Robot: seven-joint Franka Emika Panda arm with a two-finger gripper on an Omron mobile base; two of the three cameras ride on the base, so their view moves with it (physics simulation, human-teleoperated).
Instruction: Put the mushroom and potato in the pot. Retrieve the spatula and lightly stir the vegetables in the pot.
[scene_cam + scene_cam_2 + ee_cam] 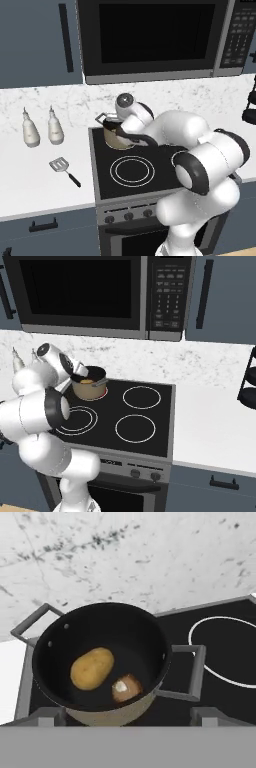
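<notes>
Claw: the gripper (128, 721) hangs over the pot, its two finger tips (49, 717) set wide apart at the bottom of the hand view — spread to about their widest and holding nothing.
Wrist: in the left base view the white hand sits above the pot's rim, partly hiding it; in the right base view it leans in from the pot's left.
Pot: the pot (100, 662) stands on the rear left burner of the stove, tan sides, dark inside, one grey loop handle (192, 672) toward the right of the hand view and the other (32, 624) at upper left. It also shows at (117, 137) and (90, 383).
Potato: the potato (91, 668) lies on the pot's floor, left of centre in the hand view; a yellow patch of it shows inside the pot in the right base view (88, 381).
Mushroom: the mushroom (126, 688) lies in the pot just beside the potato, nearer the rim, its pale spot turned up.
Spatula: the spatula (64, 170) lies flat on the white counter (40, 180) left of the stove, well apart from the pot — slotted head toward the wall, black handle toward the counter's front edge.
Stove: the black cooktop (145, 421) has three bare ringed burners.
Bottles: two white bottles (31, 129) stand upright side by side near the marble backsplash, behind the spatula.
Above: a dark microwave (150, 35) hangs over the stove.
</notes>
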